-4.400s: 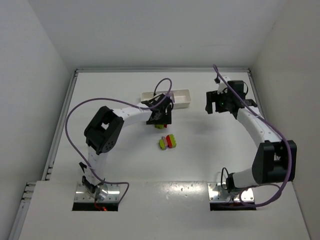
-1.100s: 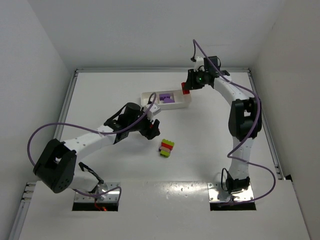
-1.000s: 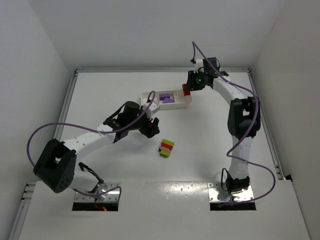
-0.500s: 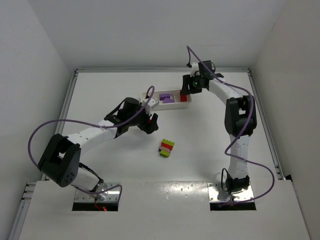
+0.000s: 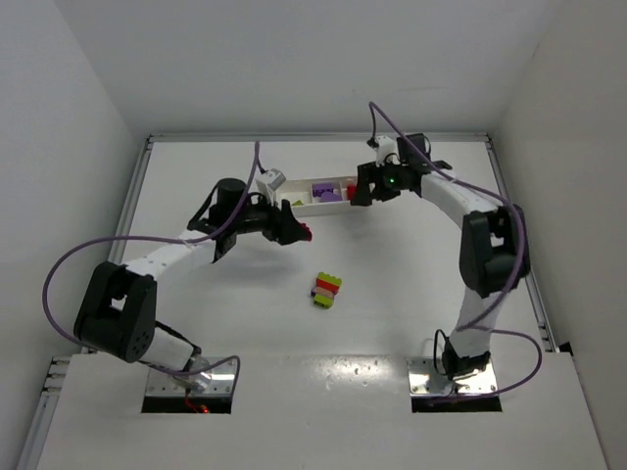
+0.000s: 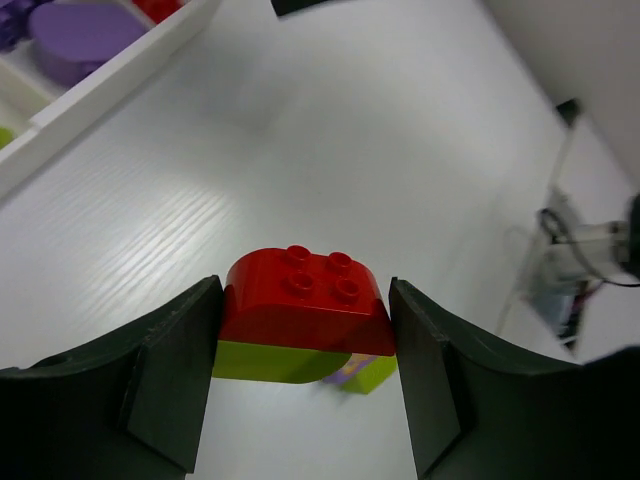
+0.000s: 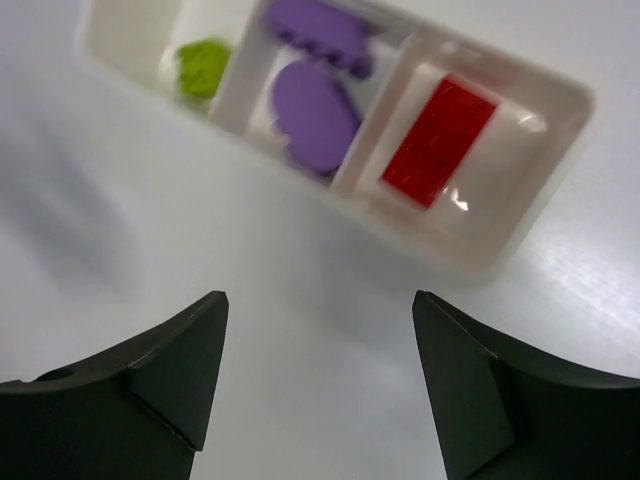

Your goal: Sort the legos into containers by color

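My left gripper point(image 5: 295, 228) point(image 6: 305, 318) is shut on a red lego point(image 6: 305, 298) with a lime green lego point(image 6: 265, 360) stuck under it, and holds both above the table just below the white tray point(image 5: 323, 207). A small stack of lime green and red legos point(image 5: 326, 289) lies on the table lower down. My right gripper point(image 5: 361, 187) point(image 7: 320, 385) is open and empty beside the tray's right end. The tray point(image 7: 500, 255) holds a lime green lego point(image 7: 203, 64) on the left, purple legos point(image 7: 312, 112) in the middle and a red lego point(image 7: 438, 140) on the right.
White walls close the table at the back and on both sides. A raised metal rail point(image 5: 137, 196) runs along the left edge. The purple cables of both arms loop over the table. The tray's corner shows in the left wrist view point(image 6: 110, 80).
My right gripper let the red lego go into the tray's right compartment and drew back, open. My left arm swung left and up towards the tray with its legos. The stack on the table stayed put.
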Controlling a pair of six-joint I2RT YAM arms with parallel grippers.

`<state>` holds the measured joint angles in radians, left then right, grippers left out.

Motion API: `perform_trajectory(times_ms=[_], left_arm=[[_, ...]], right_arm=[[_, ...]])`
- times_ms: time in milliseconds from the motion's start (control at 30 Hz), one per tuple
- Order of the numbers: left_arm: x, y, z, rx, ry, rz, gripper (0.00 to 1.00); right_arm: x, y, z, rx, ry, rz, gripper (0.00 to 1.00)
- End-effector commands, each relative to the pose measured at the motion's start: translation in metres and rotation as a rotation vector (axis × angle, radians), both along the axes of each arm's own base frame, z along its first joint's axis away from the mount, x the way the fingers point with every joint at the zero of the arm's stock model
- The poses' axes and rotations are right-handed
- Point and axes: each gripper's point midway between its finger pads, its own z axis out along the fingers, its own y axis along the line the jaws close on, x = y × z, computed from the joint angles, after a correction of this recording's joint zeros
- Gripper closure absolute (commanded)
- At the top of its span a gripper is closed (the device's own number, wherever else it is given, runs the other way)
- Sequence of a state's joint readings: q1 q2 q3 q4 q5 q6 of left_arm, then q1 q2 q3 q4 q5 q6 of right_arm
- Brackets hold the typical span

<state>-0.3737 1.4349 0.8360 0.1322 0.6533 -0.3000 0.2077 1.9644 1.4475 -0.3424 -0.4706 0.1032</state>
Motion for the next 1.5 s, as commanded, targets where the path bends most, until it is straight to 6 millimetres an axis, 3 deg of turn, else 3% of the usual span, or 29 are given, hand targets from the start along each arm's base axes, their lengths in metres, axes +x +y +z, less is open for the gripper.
perform_trajectory(times_ms=[0,33,100,133,167,200,467,567,667,800,833,933,1133,1333,1467], left_arm=[[-0.023,-0.019,0.057,-0.268,0.005,-0.179,0.66],[-0.022,-0.017,0.066,-0.293,-0.019,-0.189,0.66],[-0.026,-0.017,0.076,-0.333,0.01,-0.225,0.66],[-0.021,-0.015,0.072,-0.342,0.04,-0.231,0.66],[-0.023,-0.015,0.08,-0.373,0.062,-0.263,0.66],[-0.025,-0.016,0.08,-0.387,0.086,-0.277,0.66],[-0.026,-0.014,0.096,-0.465,0.217,-0.387,0.66],[-0.035,-0.012,0.089,-0.454,0.296,-0.465,0.65],[-0.047,-0.015,0.079,-0.437,0.425,-0.533,0.65],[-0.057,-0.015,0.071,-0.414,0.428,-0.686,0.62],[-0.064,-0.016,0.073,-0.438,0.495,-0.714,0.62],[-0.064,-0.016,0.072,-0.438,0.485,-0.717,0.6],[-0.08,-0.027,0.071,-0.428,0.497,-0.764,0.59],[-0.104,-0.038,0.077,-0.414,0.483,-0.831,0.58],[-0.109,-0.039,0.072,-0.412,0.485,-0.84,0.58]], right_arm=[[-0.03,0.019,0.078,0.136,-0.245,0.204,0.25],[-0.05,0.021,0.082,0.158,-0.272,0.257,0.25],[-0.068,0.025,0.083,0.15,-0.327,0.343,0.22],[-0.083,0.03,0.077,0.164,-0.33,0.388,0.22],[-0.09,0.03,0.087,0.171,-0.374,0.407,0.19],[-0.101,0.035,0.081,0.17,-0.379,0.432,0.19],[-0.115,0.055,0.095,0.111,-0.591,0.499,0.11],[-0.119,0.065,0.108,0.09,-0.707,0.526,0.11],[-0.123,0.07,0.108,0.07,-0.786,0.526,0.1],[-0.13,0.076,0.12,0.083,-0.882,0.538,0.09],[-0.135,0.079,0.115,0.088,-0.884,0.549,0.09],[-0.142,0.085,0.12,0.104,-0.93,0.595,0.09],[-0.174,0.103,0.138,0.184,-1.027,0.76,0.09],[-0.195,0.105,0.14,0.228,-1.049,0.908,0.09],[-0.216,0.103,0.145,0.252,-1.063,1.041,0.09]])
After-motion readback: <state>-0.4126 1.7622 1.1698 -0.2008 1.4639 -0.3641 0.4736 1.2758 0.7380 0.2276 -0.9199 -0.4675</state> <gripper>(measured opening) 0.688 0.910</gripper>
